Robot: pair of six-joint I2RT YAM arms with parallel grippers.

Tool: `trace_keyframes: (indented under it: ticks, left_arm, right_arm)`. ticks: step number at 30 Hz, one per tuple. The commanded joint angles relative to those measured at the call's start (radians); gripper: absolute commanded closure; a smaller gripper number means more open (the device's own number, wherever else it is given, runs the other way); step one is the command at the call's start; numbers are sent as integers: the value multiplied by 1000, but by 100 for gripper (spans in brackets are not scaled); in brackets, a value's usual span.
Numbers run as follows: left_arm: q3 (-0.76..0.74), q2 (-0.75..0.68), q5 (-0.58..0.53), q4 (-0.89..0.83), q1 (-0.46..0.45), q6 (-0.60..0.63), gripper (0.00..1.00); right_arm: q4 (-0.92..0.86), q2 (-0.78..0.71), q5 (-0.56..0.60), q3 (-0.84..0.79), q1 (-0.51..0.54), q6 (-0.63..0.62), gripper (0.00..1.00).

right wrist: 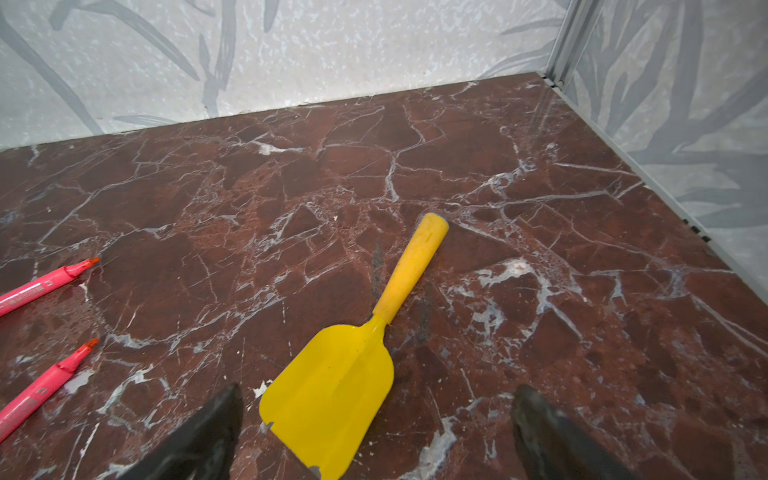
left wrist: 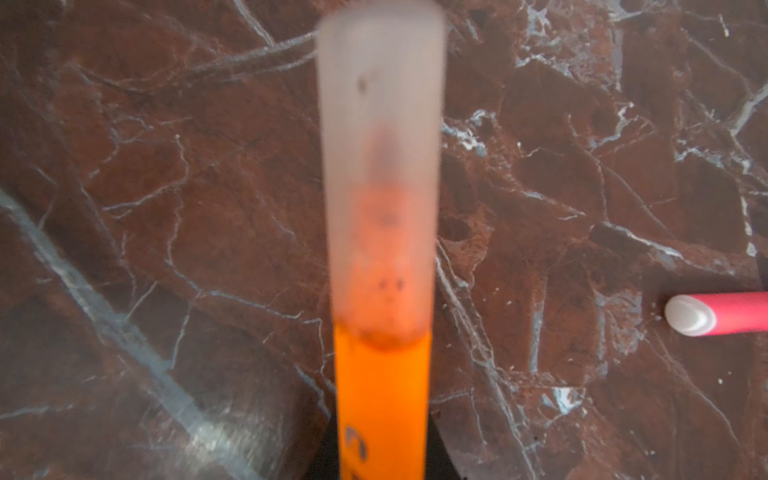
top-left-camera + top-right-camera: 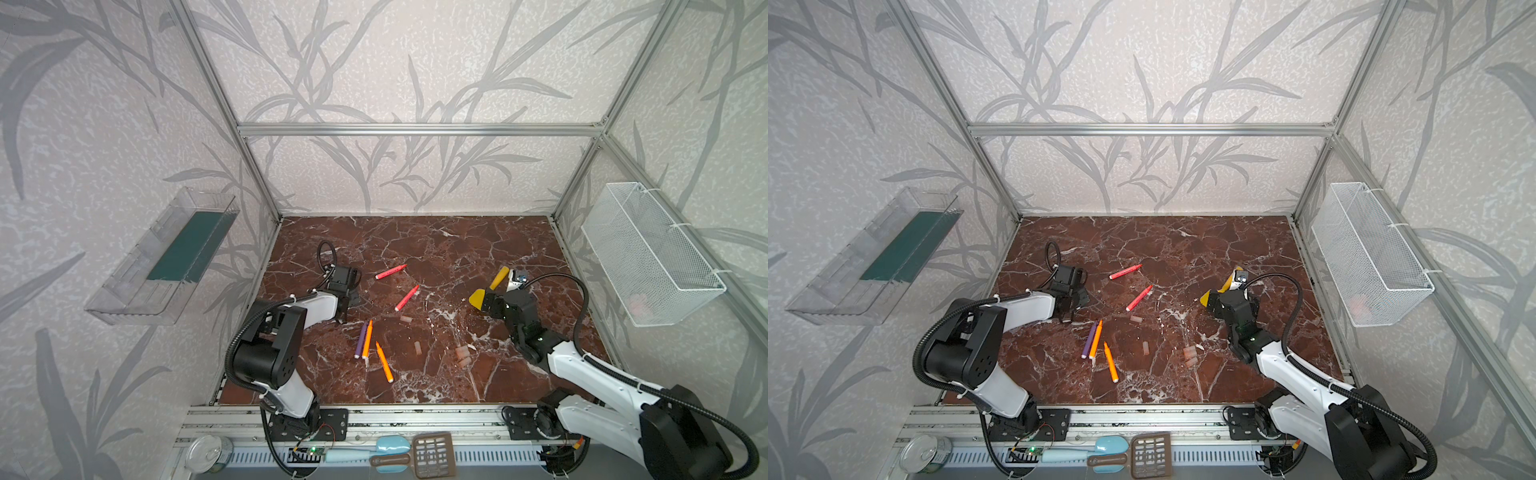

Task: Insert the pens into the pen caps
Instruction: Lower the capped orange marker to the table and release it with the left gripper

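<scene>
Overhead, in both top views, two robot arms reach over a red-brown marble table point(image 3: 457, 249). The left gripper point(image 3: 348, 305) sits low at the table's left side, fingers clenched on a pen that the top views hide. The left wrist view shows this held pen point(image 2: 382, 395), orange, close up and blurred. Its tip is inside a pale, see-through cap point(image 2: 380, 166), which is pushed down to the orange barrel.

The right gripper point(image 1: 378, 390) is at the table's right side, fingers spread wide and holding nothing. In the right wrist view they stand on either side of the blade of a yellow spatula point(image 1: 353, 365) lying flat. Whether they touch it cannot be told.

Five more pens lie loose between the arms. Two red pens point(image 3: 390, 272) point(image 3: 407, 298) lie farther back, near the left gripper. A purple pen point(image 3: 361, 339) lies nearer the front, side by side with one of two orange pens point(image 3: 367, 338) point(image 3: 384, 361). The second orange one is just beside them.

Loose caps, faint against the marble, lie right of these pens: two singles point(image 3: 406, 319) point(image 3: 418, 348) and a small cluster point(image 3: 462, 353).
</scene>
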Motion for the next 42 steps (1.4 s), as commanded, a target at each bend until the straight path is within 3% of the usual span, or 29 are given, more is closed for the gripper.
trace_keyframes:
  ticks: [1, 17, 29, 32, 36, 40, 42]
  left_arm:
    - [19, 35, -17, -76, 6, -34, 98]
    - [217, 186, -20, -146, 18, 6, 77]
    - [265, 202, -9, -168, 51, 0, 74]
    - [299, 179, -6, -206, 58, 25, 67]
    - [311, 96, -9, -234, 56, 56, 50]
    - [294, -10, 67, -236, 56, 101, 42]
    - [294, -56, 104, -263, 55, 107, 34]
  right_arm:
    - [45, -5, 67, 11, -7, 0, 2]
    - [77, 30, 26, 9, -22, 5, 2]
    - [88, 26, 13, 0, -34, 12, 2]
    - [84, 35, 11, 6, -37, 16, 2]
    - [87, 39, 1, 8, -36, 14, 1]
    - [87, 52, 3, 14, -36, 15, 2]
    - [80, 58, 1, 21, -36, 15, 2]
